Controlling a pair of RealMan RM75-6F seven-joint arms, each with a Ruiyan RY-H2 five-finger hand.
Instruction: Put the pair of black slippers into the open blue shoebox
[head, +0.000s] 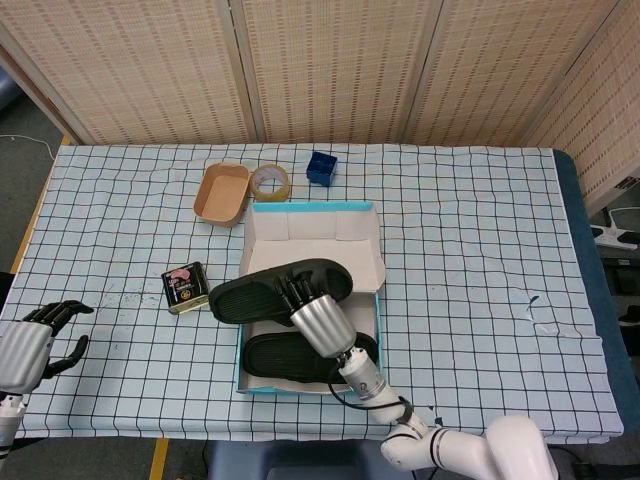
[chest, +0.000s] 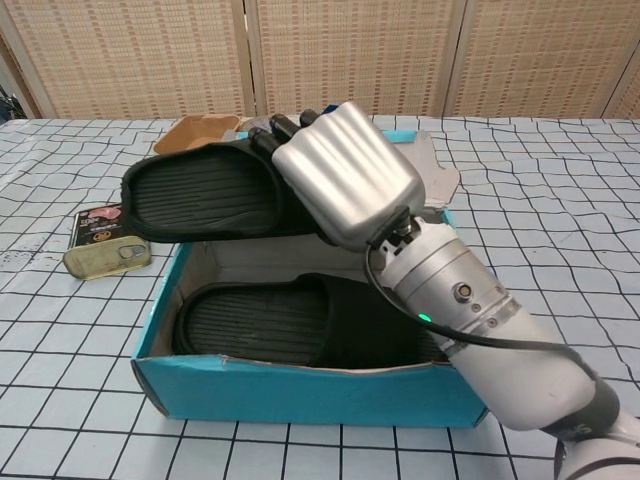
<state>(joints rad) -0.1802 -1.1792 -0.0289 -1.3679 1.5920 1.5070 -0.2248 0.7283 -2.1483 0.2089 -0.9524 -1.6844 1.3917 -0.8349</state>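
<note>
Over the shoebox — right hand grips slipper.

Left hand partly beyond edge.

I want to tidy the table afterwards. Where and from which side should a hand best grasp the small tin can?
Probably from above, across the narrower sides of the tin can. It lies flat on the table, left of the blue shoebox, with free cloth all around, so fingers should fit on both sides.
</note>
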